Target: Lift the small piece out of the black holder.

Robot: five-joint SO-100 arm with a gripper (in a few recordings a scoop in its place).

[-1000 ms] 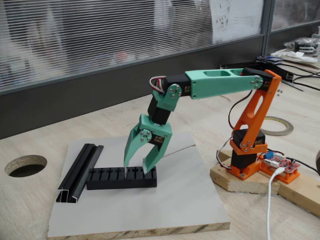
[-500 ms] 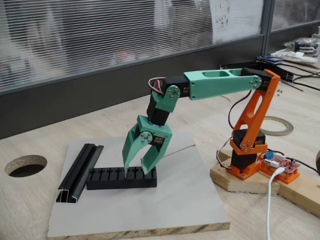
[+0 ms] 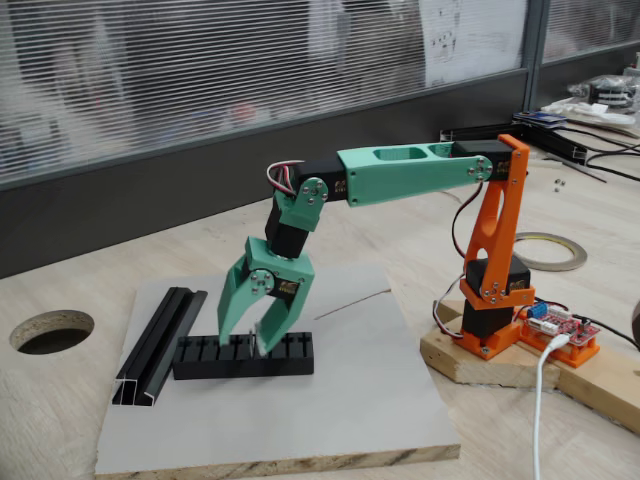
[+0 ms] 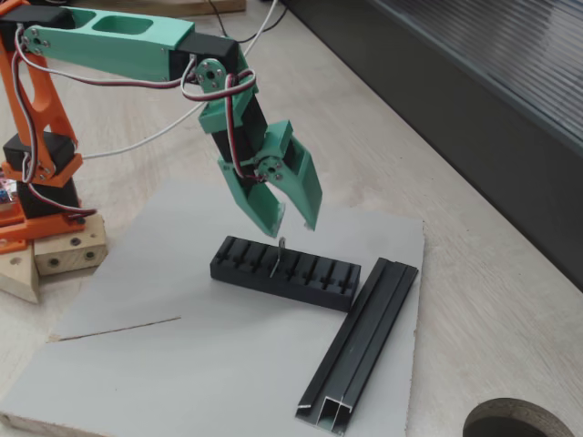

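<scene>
At the far left of a fixed view a round hole [image 3: 51, 331] is cut in the wooden desk [image 3: 420, 235]. Next comes a grey board [image 3: 330, 400] lying on the desk, and on its left part a long black rail [image 3: 160, 343] lies at a slant, its lower end just beside the left end of the black holder [image 3: 243, 356]. The holder lies flat with its slotted top up. The small piece [image 4: 281, 248] stands upright in a slot near the holder's middle, its top poking above the block. A thin cut runs into the board from its edge behind and right of the holder, apart from it.

The gripper [image 3: 244, 342] points down at a tilt over the holder, its green jaws parted, one tip on either side of the piece; whether they touch it cannot be told. The green forearm runs level rightward to the orange upright [image 3: 492, 240], which stands on a wooden base [image 3: 520, 370]. A tape roll [image 3: 555, 250] lies behind.
</scene>
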